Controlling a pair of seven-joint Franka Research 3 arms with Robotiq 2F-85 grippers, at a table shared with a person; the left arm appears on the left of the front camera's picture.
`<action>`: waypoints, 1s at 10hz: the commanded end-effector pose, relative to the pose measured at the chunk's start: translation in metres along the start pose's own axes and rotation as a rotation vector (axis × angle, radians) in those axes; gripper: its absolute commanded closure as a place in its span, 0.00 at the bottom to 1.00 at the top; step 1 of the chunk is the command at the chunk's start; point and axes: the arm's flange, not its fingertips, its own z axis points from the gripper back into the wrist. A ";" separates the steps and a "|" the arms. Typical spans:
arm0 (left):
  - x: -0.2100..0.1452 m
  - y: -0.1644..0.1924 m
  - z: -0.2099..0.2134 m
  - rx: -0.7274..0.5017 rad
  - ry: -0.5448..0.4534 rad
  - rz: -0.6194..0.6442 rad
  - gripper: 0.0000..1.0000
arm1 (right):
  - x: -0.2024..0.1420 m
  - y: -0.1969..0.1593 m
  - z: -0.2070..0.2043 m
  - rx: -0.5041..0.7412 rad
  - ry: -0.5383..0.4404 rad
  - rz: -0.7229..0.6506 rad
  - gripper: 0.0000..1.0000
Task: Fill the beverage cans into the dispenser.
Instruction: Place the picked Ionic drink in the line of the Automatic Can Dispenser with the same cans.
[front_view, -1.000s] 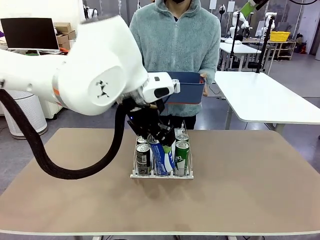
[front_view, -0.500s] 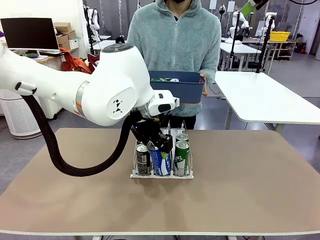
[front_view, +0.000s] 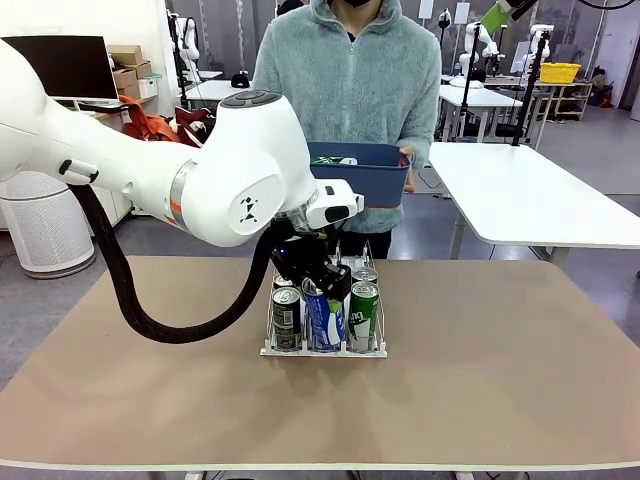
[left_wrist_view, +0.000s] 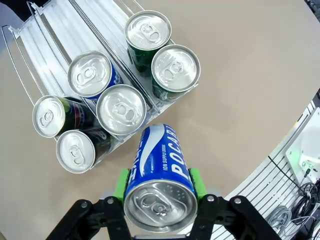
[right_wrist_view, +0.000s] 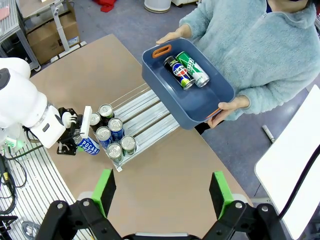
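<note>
left claw (left_wrist_view: 159, 182) clamped on blue-and-white can (left_wrist_view: 159, 155), tilted, hanging just off dispenser (left_wrist_view: 47, 35) front end, near middle lane's front can (left_wrist_view: 121, 109). right claw (right_wrist_view: 162, 194) spread wide, nothing in it. risk imo: lane fronts packed, so lowering here clips that one, or held can tips onto worktop (left_wrist_view: 240, 75).

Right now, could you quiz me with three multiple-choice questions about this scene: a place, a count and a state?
1. Where is the slim blue-and-white aluminium can? A in the left jaws B on the floor C under the table
2. How many cans lie in the dark blue plastic tub? A none B two C five
3. The right jaws are: A open B shut on a can C shut empty
A: green pads clamp its sides. B: one black can, one green can. A: its pads stand wide apart.
</note>
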 end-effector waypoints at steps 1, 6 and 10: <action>-0.006 0.001 0.003 0.014 -0.009 -0.004 0.42 | -0.002 0.001 -0.001 0.001 0.006 0.005 0.00; 0.023 0.015 -0.009 -0.077 -0.003 0.001 0.42 | -0.002 0.001 -0.001 0.001 0.006 0.005 0.00; 0.036 0.042 -0.021 -0.053 0.033 0.026 0.42 | -0.002 0.001 -0.001 0.001 0.006 0.005 0.00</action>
